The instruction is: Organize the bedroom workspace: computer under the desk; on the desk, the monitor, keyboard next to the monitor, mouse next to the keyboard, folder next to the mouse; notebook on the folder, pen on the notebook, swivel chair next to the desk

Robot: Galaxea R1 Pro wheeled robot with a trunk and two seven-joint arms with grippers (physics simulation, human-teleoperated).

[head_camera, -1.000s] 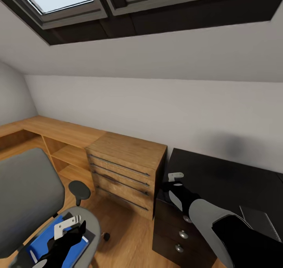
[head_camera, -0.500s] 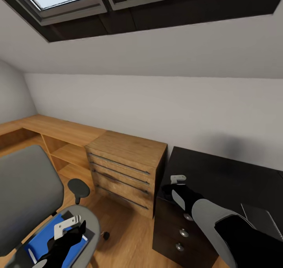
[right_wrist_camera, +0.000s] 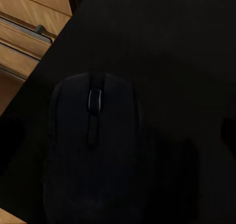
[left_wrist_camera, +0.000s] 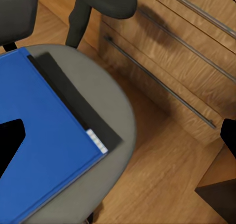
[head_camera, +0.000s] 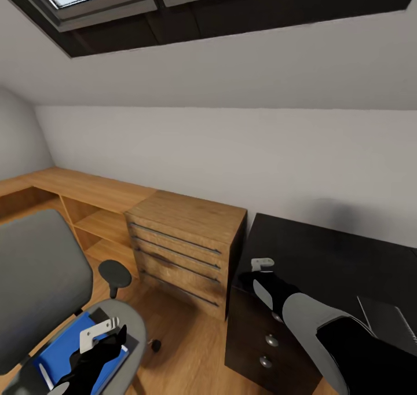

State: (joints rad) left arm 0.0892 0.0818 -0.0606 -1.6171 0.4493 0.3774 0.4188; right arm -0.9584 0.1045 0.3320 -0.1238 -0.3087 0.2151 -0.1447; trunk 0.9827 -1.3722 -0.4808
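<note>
The left gripper's (head_camera: 101,348) fingers stand apart with nothing between them, hovering over the blue folder (left_wrist_camera: 39,145) that lies flat on the seat of the swivel chair (head_camera: 40,279). A thin dark shadow (left_wrist_camera: 78,103) peeks out from under the folder's far edge. The folder looks light, stiff and smooth, so I'd guess it slides easily; the edge nearest the seat's rim, where it casts the shadow, seems the best place to pinch it.

Past the wooden chest of drawers (head_camera: 185,244), the right gripper (head_camera: 255,273) hangs over the near left corner of the desk (head_camera: 324,256), directly above the black mouse (right_wrist_camera: 93,150). I cannot tell whether its fingers are spread or closed. The mouse looks small, hard and rounded, best taken across its sides. The notebook (head_camera: 388,319) lies further along the desk's front edge.
</note>
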